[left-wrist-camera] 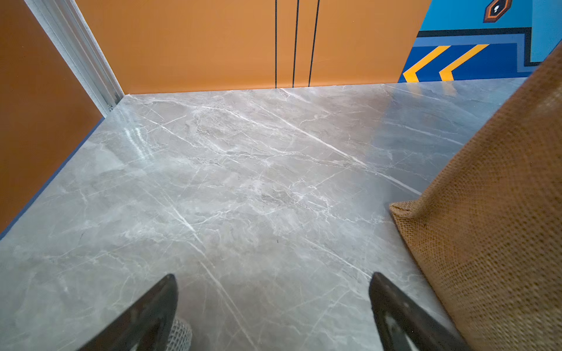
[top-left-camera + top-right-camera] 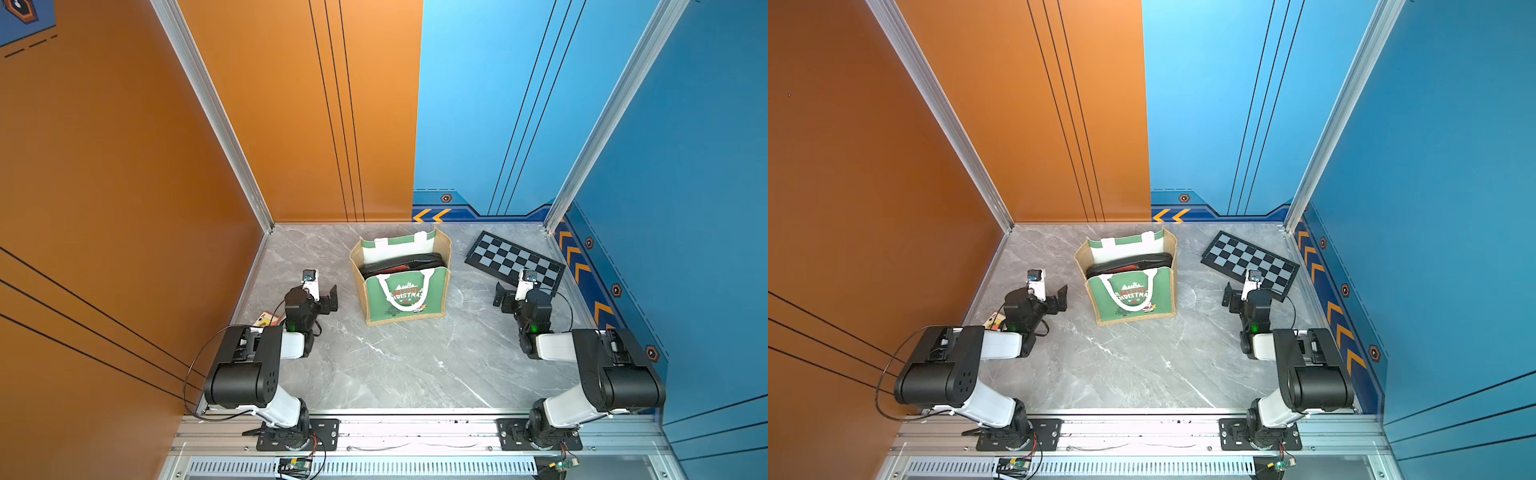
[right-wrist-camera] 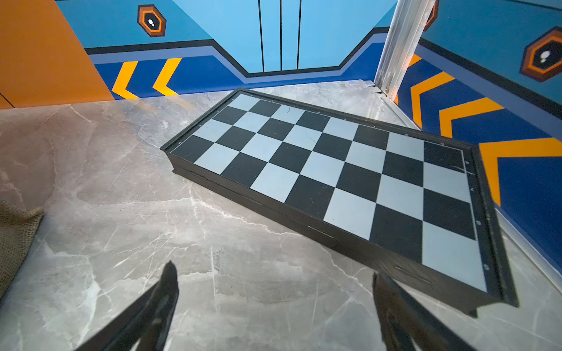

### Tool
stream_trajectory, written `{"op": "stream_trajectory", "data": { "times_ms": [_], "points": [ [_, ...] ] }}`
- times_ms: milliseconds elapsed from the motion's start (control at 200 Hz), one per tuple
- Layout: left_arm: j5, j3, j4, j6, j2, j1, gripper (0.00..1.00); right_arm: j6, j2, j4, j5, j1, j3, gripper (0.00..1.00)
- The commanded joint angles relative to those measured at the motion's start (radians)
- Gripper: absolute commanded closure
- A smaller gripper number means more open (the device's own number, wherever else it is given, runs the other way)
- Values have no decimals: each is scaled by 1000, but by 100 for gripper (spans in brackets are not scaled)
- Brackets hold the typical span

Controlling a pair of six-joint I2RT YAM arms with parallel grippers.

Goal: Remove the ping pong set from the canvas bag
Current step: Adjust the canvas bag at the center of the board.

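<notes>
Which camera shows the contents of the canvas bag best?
The top views: both look down into the open canvas bag, showing a black case inside against the white lining. The left wrist view shows only the bag's burlap side; the right wrist view only a burlap corner. Neither sees inside.

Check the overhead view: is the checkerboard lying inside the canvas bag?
No, the checkerboard lies flat on the table, apart from the canvas bag.
</notes>
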Motion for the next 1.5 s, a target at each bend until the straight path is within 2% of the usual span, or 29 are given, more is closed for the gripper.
{"op": "stream_trajectory", "data": {
  "times_ms": [0,906,1006,1106,1236,1381,1491],
  "points": [
    [16,-14,17,15,6,-8,2,1,11,4,19,1,8,0],
    [15,-15,19,13,4,-9,2,0,11,9,16,1,7,0],
    [30,-11,9,12,-3,-2,2,5,-28,13,53,6,-10,0],
    [46,15,-84,15,-65,1,2,50,-161,-231,172,4,54,0],
    [69,89,-280,16,-146,3,2,126,-260,-693,303,3,295,1],
    [69,270,-560,-5,-118,9,2,298,-225,-1146,440,37,644,0],
    [97,449,-772,-37,-81,9,2,273,-185,-1321,469,117,853,0]
  ]
}}
